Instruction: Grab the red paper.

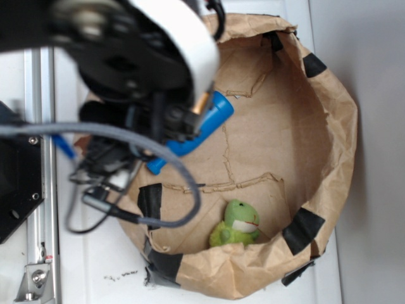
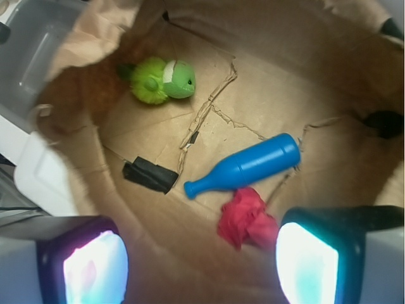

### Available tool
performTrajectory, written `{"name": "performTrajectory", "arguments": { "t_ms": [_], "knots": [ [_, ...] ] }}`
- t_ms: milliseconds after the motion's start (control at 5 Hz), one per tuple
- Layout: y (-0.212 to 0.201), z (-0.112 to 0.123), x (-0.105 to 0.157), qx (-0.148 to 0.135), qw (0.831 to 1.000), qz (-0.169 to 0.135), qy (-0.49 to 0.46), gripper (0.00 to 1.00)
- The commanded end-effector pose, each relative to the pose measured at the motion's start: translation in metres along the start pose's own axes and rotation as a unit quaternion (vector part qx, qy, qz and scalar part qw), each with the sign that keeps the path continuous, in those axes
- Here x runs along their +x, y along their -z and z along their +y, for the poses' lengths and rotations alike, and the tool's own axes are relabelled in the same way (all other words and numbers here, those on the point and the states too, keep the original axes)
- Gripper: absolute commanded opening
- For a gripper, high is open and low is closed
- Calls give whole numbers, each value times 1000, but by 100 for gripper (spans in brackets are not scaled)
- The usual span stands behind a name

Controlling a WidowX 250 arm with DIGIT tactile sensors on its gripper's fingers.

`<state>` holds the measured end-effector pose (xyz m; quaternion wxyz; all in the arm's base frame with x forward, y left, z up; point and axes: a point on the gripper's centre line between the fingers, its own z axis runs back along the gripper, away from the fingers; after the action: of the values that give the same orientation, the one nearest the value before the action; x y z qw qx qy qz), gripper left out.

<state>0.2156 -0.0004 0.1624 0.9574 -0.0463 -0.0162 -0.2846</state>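
Observation:
The red paper is a small wrinkled wad on the floor of the brown paper basin, just below the blue bottle. In the wrist view my gripper is open above the basin floor. The wad lies well below the fingers, nearer the right finger. The left finger is far from the wad. In the exterior view the arm hides the red paper and the gripper; only part of the blue bottle shows.
A green plush frog sits at the far left of the basin, also seen in the exterior view. Black tape strips are on the basin's rim and walls. The basin's crumpled walls rise all round. A metal rail runs at the left.

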Motion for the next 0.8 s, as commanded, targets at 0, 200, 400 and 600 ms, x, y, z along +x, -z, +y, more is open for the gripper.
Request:
{"name": "performTrajectory", "arguments": {
  "t_ms": [0,200,400,600],
  "knots": [
    [12,34,9,15,1000,-24,-3,100],
    [27,35,2,33,998,-41,31,100],
    [45,39,-8,37,999,-28,28,100],
    [45,39,-8,37,999,-28,28,100]
  ]
}}
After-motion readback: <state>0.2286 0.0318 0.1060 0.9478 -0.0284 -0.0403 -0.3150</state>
